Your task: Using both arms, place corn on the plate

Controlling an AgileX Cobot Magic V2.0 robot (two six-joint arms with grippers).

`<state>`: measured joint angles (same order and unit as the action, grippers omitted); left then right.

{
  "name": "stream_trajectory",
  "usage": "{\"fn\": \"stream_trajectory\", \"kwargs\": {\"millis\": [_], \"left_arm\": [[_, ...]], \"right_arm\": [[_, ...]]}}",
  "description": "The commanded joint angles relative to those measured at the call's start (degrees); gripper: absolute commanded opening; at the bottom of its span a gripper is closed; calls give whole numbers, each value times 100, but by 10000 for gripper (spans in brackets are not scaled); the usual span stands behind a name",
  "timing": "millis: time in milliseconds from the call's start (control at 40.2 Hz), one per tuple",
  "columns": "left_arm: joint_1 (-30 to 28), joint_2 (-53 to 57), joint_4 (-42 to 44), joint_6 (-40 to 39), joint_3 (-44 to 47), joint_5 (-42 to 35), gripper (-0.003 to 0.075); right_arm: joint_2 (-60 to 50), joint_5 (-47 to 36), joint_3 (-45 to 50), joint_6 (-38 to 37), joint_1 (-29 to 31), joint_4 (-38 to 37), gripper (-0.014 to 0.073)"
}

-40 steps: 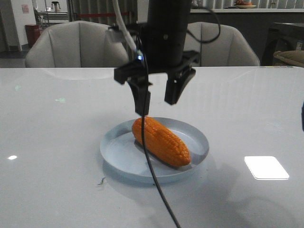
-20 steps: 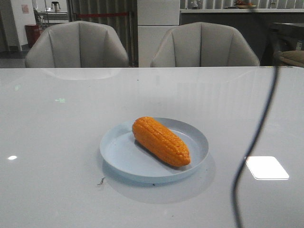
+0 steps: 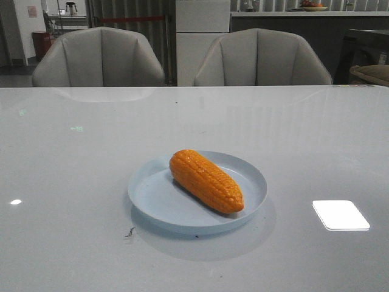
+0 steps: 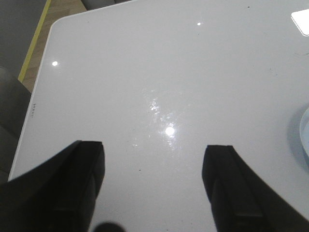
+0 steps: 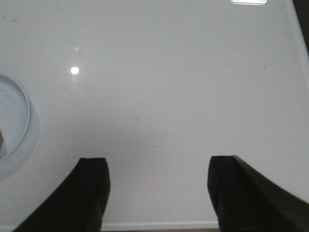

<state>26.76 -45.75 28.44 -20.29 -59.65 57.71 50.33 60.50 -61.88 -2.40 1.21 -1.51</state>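
The orange corn (image 3: pixel 206 180) lies slantwise inside the pale blue plate (image 3: pixel 152 198) at the middle of the white table, tapered end toward the front right. No arm shows in the front view. In the left wrist view my left gripper (image 4: pixel 154 162) stands open over bare tabletop, with a sliver of the plate's rim (image 4: pixel 304 135) at the frame's side. My right gripper (image 5: pixel 157 174) is open too, nothing between its fingers, and the plate (image 5: pixel 17 121) shows at the side of that view.
Two grey chairs (image 3: pixel 100 58) (image 3: pixel 261 58) stand behind the table's far edge. A bright light reflection (image 3: pixel 340 214) lies on the table right of the plate. The table's corner and edge (image 4: pixel 46 48) show in the left wrist view, and the table's edge (image 5: pixel 159 225) runs under the right gripper.
One second ago an open gripper hung just above the corn; it has withdrawn out of the front view, its cable trailing off to the right. Corn and plate have not moved.
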Motion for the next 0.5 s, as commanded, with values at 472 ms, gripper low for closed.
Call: {"fn": "stream_trajectory", "kwargs": {"millis": [472], "left_arm": [[40, 17, 168, -55, -144, -394, 491]], "right_arm": [[-1057, -501, 738, 44, 39, -10, 542]]}}
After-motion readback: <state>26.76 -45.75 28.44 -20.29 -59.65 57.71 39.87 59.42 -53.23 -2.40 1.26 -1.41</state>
